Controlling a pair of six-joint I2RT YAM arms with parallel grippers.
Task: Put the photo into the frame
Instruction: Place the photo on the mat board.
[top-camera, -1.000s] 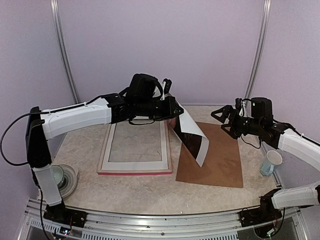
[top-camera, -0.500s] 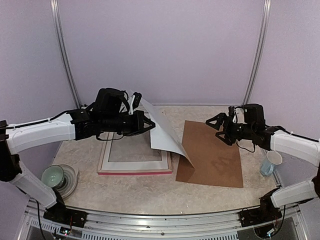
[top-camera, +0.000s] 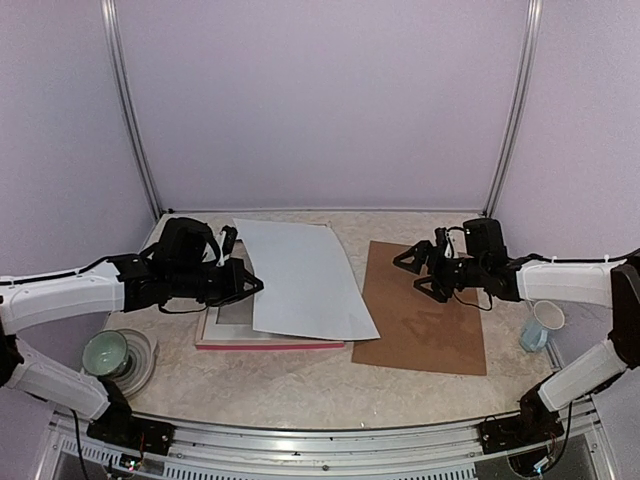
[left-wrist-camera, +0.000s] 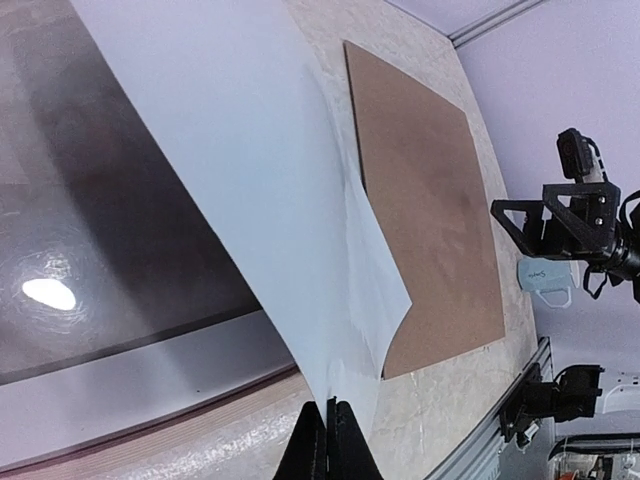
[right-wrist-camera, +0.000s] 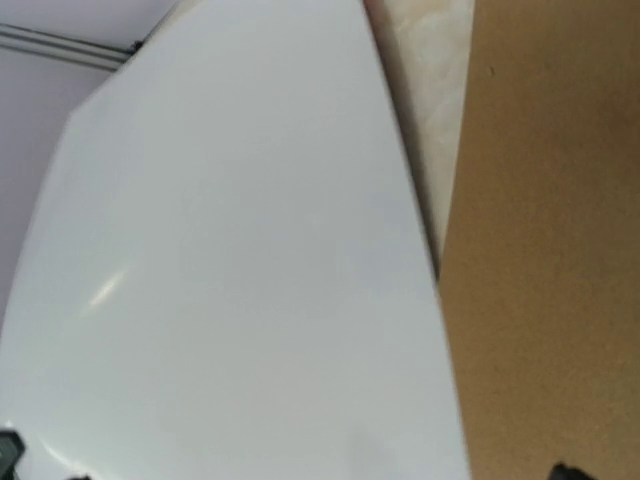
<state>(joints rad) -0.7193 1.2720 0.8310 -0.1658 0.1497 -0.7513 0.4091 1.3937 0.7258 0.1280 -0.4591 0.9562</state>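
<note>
Your left end effector (top-camera: 250, 285) is pinched fully closed on the left edge of the photo (top-camera: 305, 280). In the left wrist view its fingertips (left-wrist-camera: 328, 435) meet on the sheet's edge with no gap between them.

The photo lies white back up, so the printed side cannot be seen. It sits skewed across the frame (top-camera: 270, 345) and covers most of it. The sheet's left side is raised at the grip. Its right part overhangs the frame's right side, and its near right corner reaches over the left edge of the brown backing board (top-camera: 425, 315). Whether that corner touches the board, you cannot tell.

The frame lies flat on the surface (top-camera: 300, 385). Its pink-red moulding shows along the near edge, and part of the left side is uncovered. In the left wrist view a dark reflective pane (left-wrist-camera: 100, 230) shows under the sheet.

Your right end effector (top-camera: 412, 272) has its jaws wide and holds nothing. It hovers above the far left part of the backing board, pointing toward the photo and apart from it. The right wrist view shows the white sheet (right-wrist-camera: 230, 280) and the board (right-wrist-camera: 550, 250) but very little of its own fingers.

A pale mug (top-camera: 540, 325) stands on the surface to the right of the board. A green bowl (top-camera: 103, 352) sits on a grey plate (top-camera: 143, 360) at the near left.
</note>
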